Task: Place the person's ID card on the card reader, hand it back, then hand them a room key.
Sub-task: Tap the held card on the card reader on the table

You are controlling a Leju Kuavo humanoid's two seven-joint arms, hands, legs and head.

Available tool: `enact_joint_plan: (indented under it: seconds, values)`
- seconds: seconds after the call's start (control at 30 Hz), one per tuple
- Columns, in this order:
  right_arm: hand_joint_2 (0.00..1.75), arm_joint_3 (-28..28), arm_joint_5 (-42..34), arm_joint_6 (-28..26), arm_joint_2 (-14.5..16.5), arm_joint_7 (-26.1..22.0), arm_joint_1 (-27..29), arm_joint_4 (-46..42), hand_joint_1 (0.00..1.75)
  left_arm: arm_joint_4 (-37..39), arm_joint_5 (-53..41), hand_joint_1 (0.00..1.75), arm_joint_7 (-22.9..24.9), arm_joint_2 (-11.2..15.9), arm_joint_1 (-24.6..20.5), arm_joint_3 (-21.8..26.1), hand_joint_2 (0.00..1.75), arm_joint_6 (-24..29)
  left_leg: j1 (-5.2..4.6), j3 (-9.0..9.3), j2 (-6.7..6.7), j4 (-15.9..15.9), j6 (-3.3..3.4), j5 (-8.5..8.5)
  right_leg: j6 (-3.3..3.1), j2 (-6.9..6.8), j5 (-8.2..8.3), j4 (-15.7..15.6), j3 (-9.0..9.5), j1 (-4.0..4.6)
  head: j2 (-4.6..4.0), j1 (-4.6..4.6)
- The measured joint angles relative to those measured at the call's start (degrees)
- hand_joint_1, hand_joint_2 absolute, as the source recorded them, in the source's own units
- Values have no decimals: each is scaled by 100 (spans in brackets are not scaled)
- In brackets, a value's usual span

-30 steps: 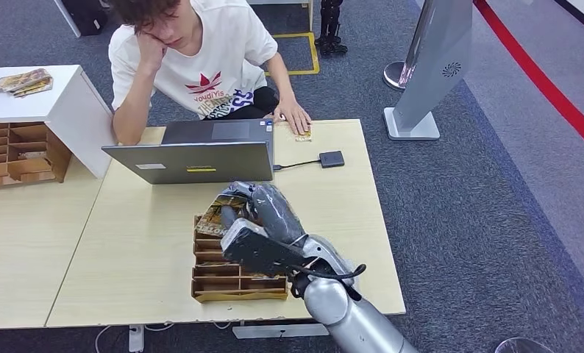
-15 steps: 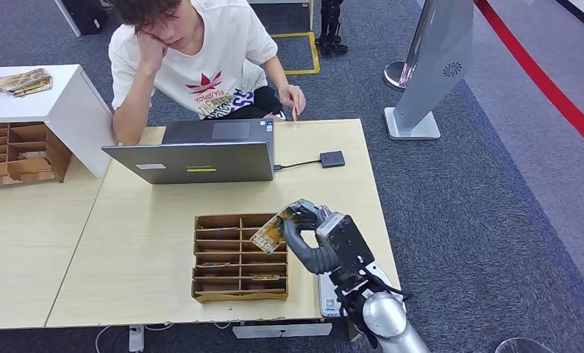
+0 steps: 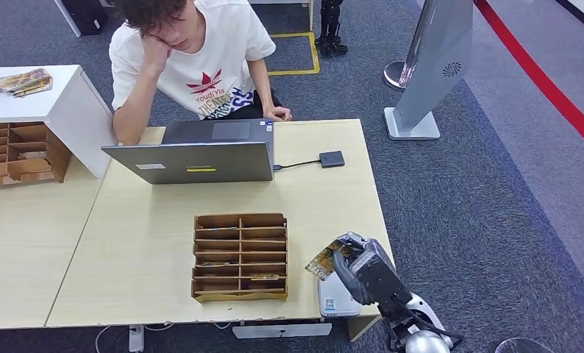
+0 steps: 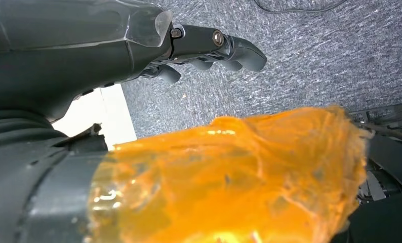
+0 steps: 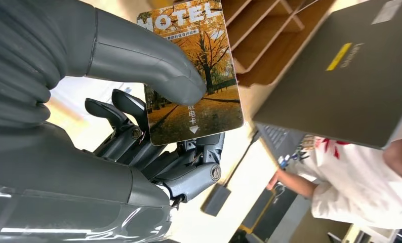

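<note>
Table (image 3: pixel 326 198), one laptop (image 3: pixel 193 158), several key cards (image 3: pixel 324 259)

Room key (image 5: pixel 191 76): autumn-tree HOTEL card, pinched in right hand (image 3: pixel 362 268) over table's near-right edge, card reader (image 3: pixel 332 158) under the hand

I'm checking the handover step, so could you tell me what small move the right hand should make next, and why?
Probably lower the room key toward the white card reader under the hand. The right hand pinches the key near the table's near edge, beside the wooden organizer, while the person's hand rests at the far edge beyond the laptop.
</note>
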Motion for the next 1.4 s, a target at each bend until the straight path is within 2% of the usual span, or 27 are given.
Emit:
enact_joint_plan:
  seconds: [0.27,0.5,0.7,1.0,1.2,1.4]
  values:
    - [175,-9,567,104,-161,66,12,-13,175,-1,-16,0,0,0,0,78,0,-3,0,-1,0,0,0,0,0,0,0,0,0,0,0,1]
    - [175,281,1573,87,-266,199,-188,130,175,-1,-68,0,24,-2,-5,85,0,-45,0,-1,0,0,0,0,0,1,0,0,0,0,0,1]
    - [175,436,1747,72,-284,240,-319,278,175,-1,-85,0,38,-2,-7,85,0,-51,0,-1,0,0,0,1,-1,1,0,1,1,0,0,1]
    - [175,753,2525,-132,-329,484,-555,604,175,-1,-139,0,69,-2,-13,85,0,-58,0,-1,0,0,0,1,-1,0,0,1,1,0,0,1]
    - [175,940,3129,-308,-392,812,-703,905,175,-1,-169,0,103,-2,-15,85,0,-72,0,-1,0,0,0,1,-1,1,1,1,1,0,0,0]
    - [175,1011,3230,-313,-427,872,-764,1122,175,-1,-189,0,105,-2,-15,87,0,-72,0,-1,0,0,0,1,-1,0,0,1,1,0,0,1]
